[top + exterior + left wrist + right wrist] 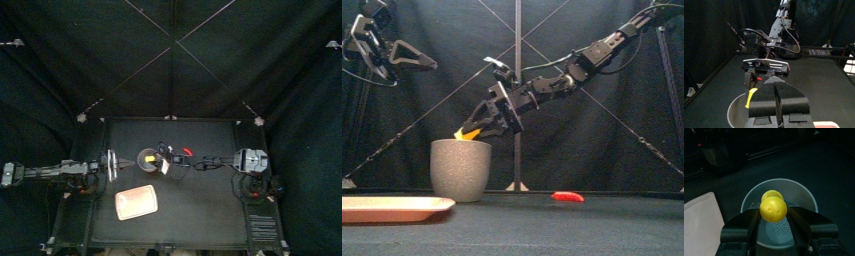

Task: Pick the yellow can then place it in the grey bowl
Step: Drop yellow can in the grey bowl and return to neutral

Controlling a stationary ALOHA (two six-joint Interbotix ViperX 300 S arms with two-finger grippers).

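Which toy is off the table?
The yellow toy, held in the right gripper over the grey cup; the red toy lies on the table.

Grey cup [736,107] part. behind L tool [777,86]

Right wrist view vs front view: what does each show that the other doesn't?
Right wrist only: the inside of the grey cup, with the yellow can squarely over its opening, clamped in the right gripper. Front only: the red toy lying right of the cup, the left arm held high at the left, and the can's height, about level with the rim. Both: cup, can, right gripper and the pink tray.
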